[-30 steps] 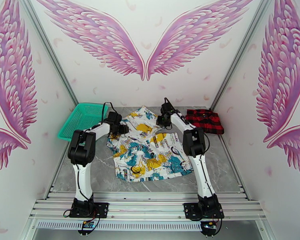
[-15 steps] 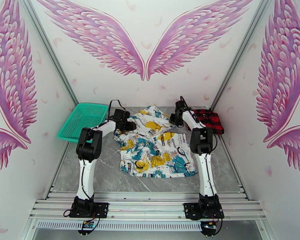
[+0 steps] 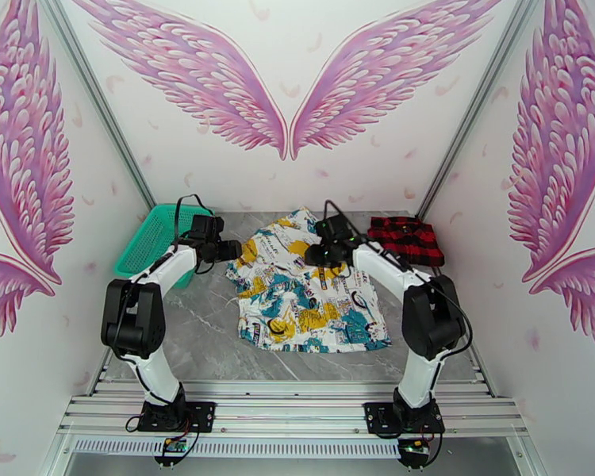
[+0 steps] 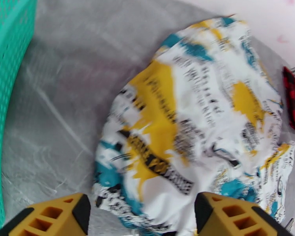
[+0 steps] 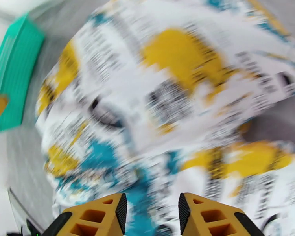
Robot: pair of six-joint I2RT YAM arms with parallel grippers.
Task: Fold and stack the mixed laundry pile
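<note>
Teal mesh basket (image 3: 145,241) — grey table (image 3: 194,327)

Grey marbled table (image 3: 194,335) carries a teal basket (image 3: 144,243), printed white garment (image 3: 305,305), plaid garment (image 3: 409,238).

Top cam overhead from rear; wrist cams close, share white garment (image 4: 194,115)

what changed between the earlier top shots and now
Both grippers let go of the cartoon-print garment. The left gripper pulled back left, off the garment's edge, jaws wide open. The right gripper swung left over it, jaws parted. Both elbows swung outward. The garment shifted slightly right early on, then lay still. The plaid garment and the teal basket stayed put.
</note>
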